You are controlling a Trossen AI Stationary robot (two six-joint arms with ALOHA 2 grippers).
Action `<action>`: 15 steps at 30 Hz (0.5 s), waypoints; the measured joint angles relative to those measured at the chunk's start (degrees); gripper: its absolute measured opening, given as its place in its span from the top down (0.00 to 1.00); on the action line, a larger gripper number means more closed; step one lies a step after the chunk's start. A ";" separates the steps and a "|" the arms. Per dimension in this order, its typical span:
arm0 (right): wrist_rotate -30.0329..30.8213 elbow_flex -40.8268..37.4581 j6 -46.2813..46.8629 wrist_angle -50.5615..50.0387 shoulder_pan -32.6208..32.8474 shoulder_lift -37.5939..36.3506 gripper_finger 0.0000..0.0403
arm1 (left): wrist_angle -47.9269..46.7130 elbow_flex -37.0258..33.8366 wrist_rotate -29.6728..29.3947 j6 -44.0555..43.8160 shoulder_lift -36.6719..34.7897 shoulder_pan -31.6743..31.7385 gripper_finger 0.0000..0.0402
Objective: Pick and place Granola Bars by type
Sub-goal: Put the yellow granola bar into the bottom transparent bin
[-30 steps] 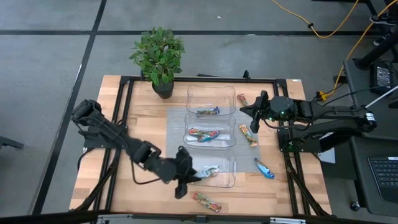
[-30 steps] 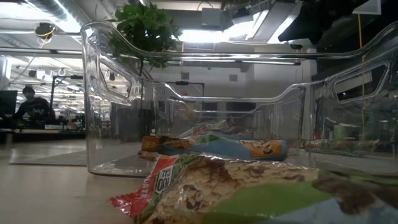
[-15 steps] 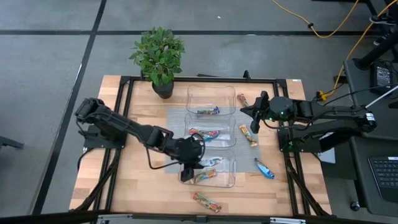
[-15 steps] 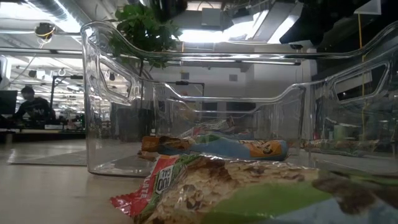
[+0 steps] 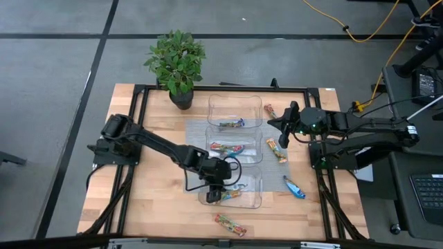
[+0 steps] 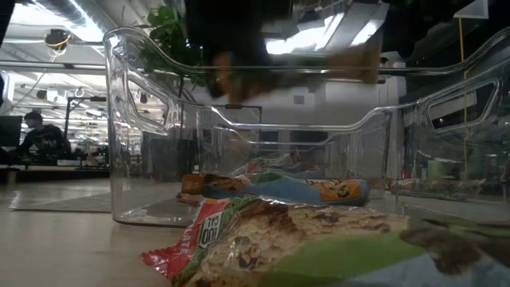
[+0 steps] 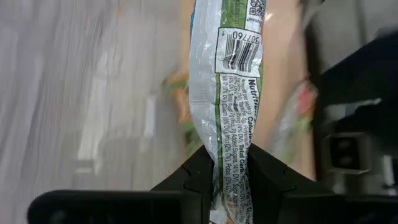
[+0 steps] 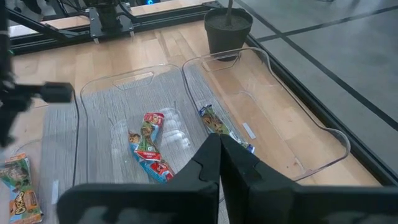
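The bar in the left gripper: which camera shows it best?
The left wrist view: the held bar fills it, barcode side showing, pinched by the left gripper. The high view shows only a speck over the nearest tray; the low view, a blur; the right wrist view, nothing.

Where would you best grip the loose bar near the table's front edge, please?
Probably across the middle of the bar, coming straight down. It lies flat and alone on the table, slightly diagonal, so fingers should close across its narrow width.
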 joint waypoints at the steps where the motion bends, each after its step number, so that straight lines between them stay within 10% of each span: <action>1: 0.00 0.00 0.00 0.00 0.02 -0.01 0.98 | -0.55 0.00 0.06 0.14 0.84 0.20 0.84; 15: 0.00 0.00 0.00 0.02 0.00 0.00 0.98 | -4.92 -0.02 -0.78 1.43 5.25 1.74 0.81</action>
